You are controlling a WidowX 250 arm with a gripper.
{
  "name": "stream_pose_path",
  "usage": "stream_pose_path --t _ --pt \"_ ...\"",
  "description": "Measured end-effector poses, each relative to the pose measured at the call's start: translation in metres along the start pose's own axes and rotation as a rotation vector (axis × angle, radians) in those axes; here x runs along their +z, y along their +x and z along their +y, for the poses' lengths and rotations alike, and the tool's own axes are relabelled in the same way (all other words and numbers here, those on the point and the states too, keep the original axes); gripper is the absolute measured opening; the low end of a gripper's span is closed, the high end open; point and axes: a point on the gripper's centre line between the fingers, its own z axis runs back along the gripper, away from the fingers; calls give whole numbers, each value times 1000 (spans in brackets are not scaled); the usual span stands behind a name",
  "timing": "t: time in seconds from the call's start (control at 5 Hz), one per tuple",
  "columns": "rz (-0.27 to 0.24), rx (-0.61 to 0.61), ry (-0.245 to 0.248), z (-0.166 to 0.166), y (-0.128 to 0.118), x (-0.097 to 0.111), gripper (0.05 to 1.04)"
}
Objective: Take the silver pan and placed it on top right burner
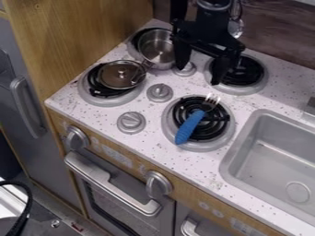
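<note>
— Where is the pan (157, 50) shown?
— It is seen on the burner (131, 46) at twelve o'clock in view.
— How is the claw (204, 62) set?
— It is suspended at one o'clock, fingers parted.

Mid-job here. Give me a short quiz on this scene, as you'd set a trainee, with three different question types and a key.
1. Short answer: as the camera sees it, which burner does the silver pan sit on?

2. True or false: the blue-handled fork lies on the front right burner.

3. Multiple choice: how do the fingers of the pincer stand?
A) pressed together
B) spread apart
C) clamped on the fork

Key: 1. back left; 2. true; 3. B
</note>
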Motion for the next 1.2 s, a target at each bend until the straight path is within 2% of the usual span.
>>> stream_pose_path --t 0.2,0.4,0.6,0.8,1.0,1.2 --pt "36 -2 1 -1 -4 -11 993" --pt "46 -35 -23 0 2 -22 992" --pt "-6 -64 -40 8 15 -25 992" --pt "-67 -97 -57 26 31 -41 993" --pt "-123 -63 -43 61 43 -49 993" --pt "-146 -76 5 97 55 -70 993"
